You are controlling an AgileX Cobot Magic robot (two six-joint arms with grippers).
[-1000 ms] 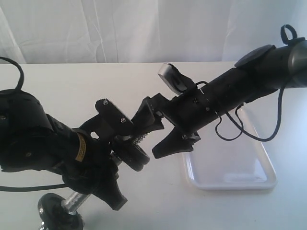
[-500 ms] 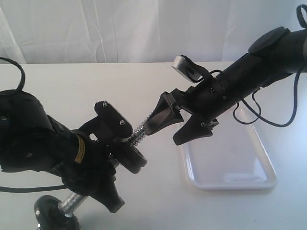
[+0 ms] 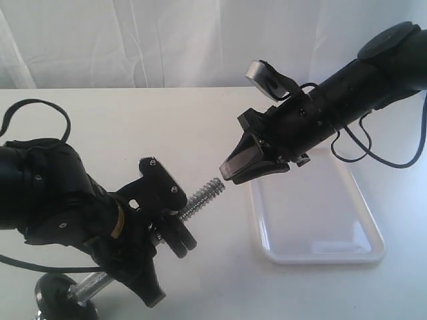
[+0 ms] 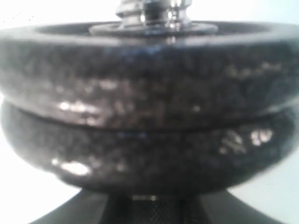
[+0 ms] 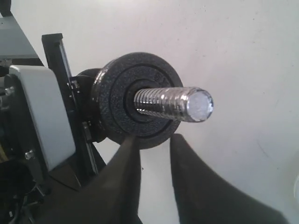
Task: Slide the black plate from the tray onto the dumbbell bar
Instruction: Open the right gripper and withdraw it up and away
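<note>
The black plate [image 5: 114,100] looks matt and grainy, like cast metal. The dumbbell bar [image 5: 170,103] is bright, glossy chrome with coarse thread. The tray [image 3: 373,250] is smooth, glossy white.

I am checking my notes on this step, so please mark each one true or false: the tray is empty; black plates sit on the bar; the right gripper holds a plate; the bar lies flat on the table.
1. The tray is empty. True.
2. Black plates sit on the dumbbell bar, with bare thread beyond them. True.
3. The right gripper holds a plate. False: nothing is between its fingers.
4. The bar lies flat on the table. False: the left gripper holds it tilted, with the threaded end towards the right gripper.
</note>
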